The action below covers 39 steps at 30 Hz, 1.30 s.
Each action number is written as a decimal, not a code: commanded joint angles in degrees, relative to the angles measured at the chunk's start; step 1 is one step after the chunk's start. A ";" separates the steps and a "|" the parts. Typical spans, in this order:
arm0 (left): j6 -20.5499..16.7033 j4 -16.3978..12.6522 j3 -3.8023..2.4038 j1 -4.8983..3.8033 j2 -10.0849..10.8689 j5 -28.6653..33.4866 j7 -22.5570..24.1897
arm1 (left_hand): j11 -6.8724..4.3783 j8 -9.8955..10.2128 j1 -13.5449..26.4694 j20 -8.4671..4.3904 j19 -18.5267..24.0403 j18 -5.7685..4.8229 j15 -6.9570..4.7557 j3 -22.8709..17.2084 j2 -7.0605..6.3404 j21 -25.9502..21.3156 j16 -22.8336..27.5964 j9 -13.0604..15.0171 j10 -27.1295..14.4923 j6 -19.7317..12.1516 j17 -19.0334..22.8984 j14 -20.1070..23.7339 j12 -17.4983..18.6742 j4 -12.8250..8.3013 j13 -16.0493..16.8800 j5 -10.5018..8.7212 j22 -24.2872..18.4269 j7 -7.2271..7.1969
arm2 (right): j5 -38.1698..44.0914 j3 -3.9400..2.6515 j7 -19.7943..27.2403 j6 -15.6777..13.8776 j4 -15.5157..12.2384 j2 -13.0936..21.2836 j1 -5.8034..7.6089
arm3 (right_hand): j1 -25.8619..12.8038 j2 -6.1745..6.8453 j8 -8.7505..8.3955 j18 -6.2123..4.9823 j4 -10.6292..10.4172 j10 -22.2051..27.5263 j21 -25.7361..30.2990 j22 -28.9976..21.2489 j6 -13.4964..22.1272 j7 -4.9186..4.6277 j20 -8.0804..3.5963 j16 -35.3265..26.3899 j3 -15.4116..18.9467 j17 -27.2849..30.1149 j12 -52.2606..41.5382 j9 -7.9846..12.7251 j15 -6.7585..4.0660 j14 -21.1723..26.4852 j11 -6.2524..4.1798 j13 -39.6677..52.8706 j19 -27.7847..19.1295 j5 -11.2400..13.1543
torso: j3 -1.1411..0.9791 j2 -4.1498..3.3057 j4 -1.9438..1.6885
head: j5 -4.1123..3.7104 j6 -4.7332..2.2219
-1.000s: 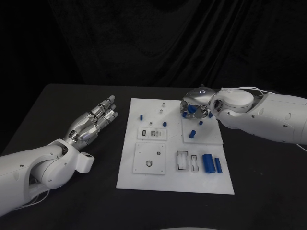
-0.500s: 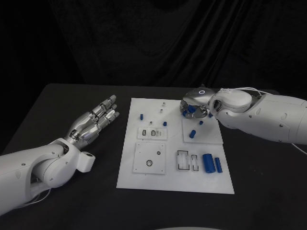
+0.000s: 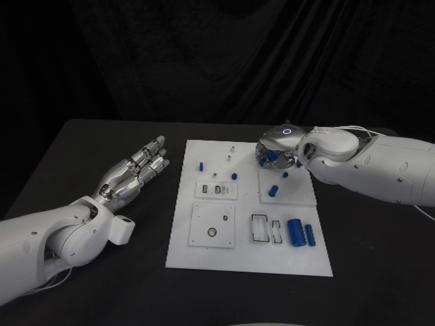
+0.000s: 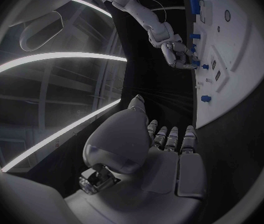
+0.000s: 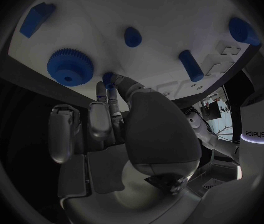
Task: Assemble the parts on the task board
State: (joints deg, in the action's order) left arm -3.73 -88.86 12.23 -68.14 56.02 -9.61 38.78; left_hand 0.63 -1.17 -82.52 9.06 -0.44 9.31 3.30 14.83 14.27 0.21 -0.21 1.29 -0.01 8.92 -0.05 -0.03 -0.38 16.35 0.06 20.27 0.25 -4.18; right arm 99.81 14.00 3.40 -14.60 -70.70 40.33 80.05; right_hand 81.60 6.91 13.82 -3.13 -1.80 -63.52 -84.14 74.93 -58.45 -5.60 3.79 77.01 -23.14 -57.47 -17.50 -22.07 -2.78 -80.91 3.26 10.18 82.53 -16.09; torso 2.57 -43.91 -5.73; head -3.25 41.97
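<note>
Currently: right robot hand point(image 3: 276, 157) pinches one small blue part point(image 5: 109, 78) at the far edge of the task board point(image 3: 249, 255) on the counter point(image 3: 90, 146).
Its fingertips partly hide that part; one blue gear point(image 5: 69, 67) lies beside. Left robot hand point(image 3: 134, 174) hovers spread apart, holding nothing.
</note>
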 commanded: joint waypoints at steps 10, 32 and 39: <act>0.76 -0.31 -0.04 -0.06 0.18 -0.28 8.25 | 0.53 -0.15 -0.58 0.50 -0.01 0.55 0.39 -0.29 0.03 0.20 0.21 0.03 0.01 0.09 0.05 0.03 0.38 -0.06 -0.06 0.22 0.09 0.34 | -4.27 -0.62 0.02 -5.78 -2.69 -0.83 4.10 | 0.01 -0.72 0.86 0.87 0.66 -4.13 -0.61 7.62 -2.20 -0.14 0.41 0.40 0.00 -1.21 1.20 -1.78 0.65 -1.06 -1.30 0.57 0.94 -0.06 | 0.02 0.00 0.04 | 0.53 -0.78; 0.99 -0.04 -0.04 -0.06 -0.88 -0.28 8.32 | 0.83 -0.16 -0.74 0.64 -0.01 0.60 0.43 -0.30 -0.03 0.20 0.21 0.03 0.01 0.13 0.05 0.03 0.38 -0.10 -0.06 0.21 0.09 0.34 | -5.18 -1.38 1.24 -4.61 8.41 -10.73 2.68 | -0.19 -0.40 -0.65 0.89 0.85 -4.59 -0.63 7.80 -1.12 -0.48 0.76 0.42 -0.38 -1.50 3.50 -1.95 1.02 -1.18 -0.93 0.29 1.05 -0.08 | 0.20 -0.27 -0.44 | 0.35 -1.08; 0.94 -0.10 -0.04 -0.06 -0.78 -0.28 8.30 | 0.92 -0.17 -0.78 0.66 -0.01 0.61 0.42 -0.31 -0.03 0.21 0.21 0.03 0.01 0.13 0.05 0.03 0.38 -0.11 -0.06 0.21 0.09 0.34 | -5.19 -1.46 1.00 -3.30 9.27 -11.16 2.19 | -0.34 -0.33 -1.49 0.84 0.84 -4.39 -0.49 7.72 -0.51 -0.61 0.92 0.29 -0.55 -1.33 4.67 -1.93 1.19 -1.04 -0.70 0.24 0.91 -0.08 | 0.33 -0.59 -0.95 | -0.29 -1.37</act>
State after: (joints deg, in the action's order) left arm -3.43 -88.81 12.23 -68.14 55.27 -9.63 38.80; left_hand 1.05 -1.17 -82.84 9.24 -0.45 9.31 3.29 14.83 14.13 0.21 -0.21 1.29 0.01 8.92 -0.10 -0.03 -0.38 16.35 0.06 20.27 0.28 -4.19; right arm 94.66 12.60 4.50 -18.40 -61.57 29.21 82.39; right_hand 81.67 6.86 12.69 -3.12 -0.92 -66.36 -84.48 74.91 -59.43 -6.21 4.39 77.24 -23.40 -58.88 -13.03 -24.13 -1.94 -81.92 3.87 10.36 83.55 -15.98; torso 2.86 -44.30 -6.41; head -3.38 40.71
